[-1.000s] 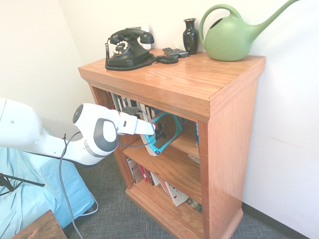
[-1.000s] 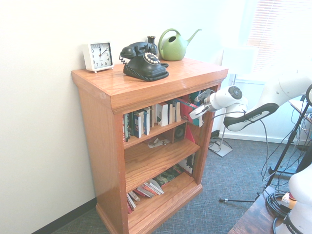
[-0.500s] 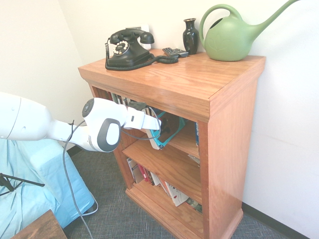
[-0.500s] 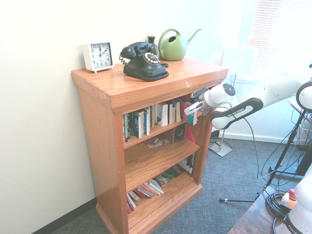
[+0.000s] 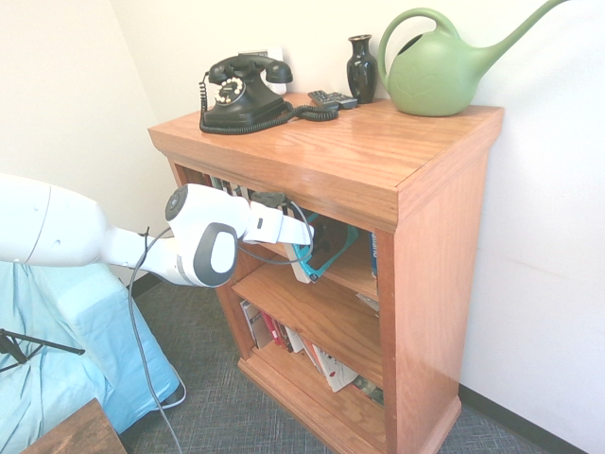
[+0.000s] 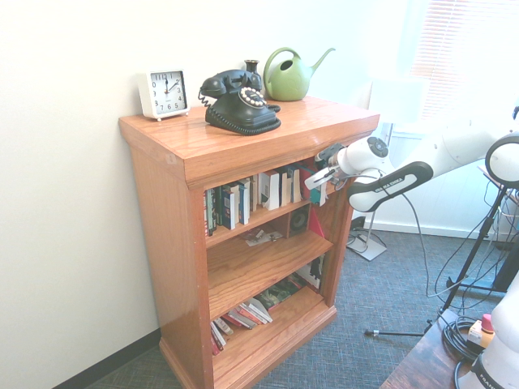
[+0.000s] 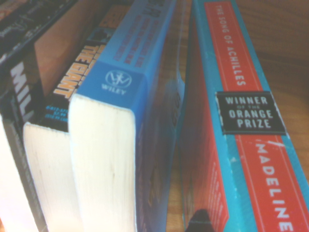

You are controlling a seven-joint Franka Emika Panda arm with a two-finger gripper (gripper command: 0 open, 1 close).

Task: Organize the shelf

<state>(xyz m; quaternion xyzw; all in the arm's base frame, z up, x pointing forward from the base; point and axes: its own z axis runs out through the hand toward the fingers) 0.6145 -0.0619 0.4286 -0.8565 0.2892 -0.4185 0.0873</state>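
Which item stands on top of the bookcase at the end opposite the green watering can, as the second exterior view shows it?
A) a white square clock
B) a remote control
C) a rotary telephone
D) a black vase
A: the white clock stands at one end of the bookcase's top, with the green watering can towards the other end and the black telephone between them.

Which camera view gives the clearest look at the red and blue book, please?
The wrist view does: the spine of the red and blue book fills its right side, with the title readable. The first exterior view shows mainly its blue edging beside the gripper; the second shows only a small part, with no readable title.
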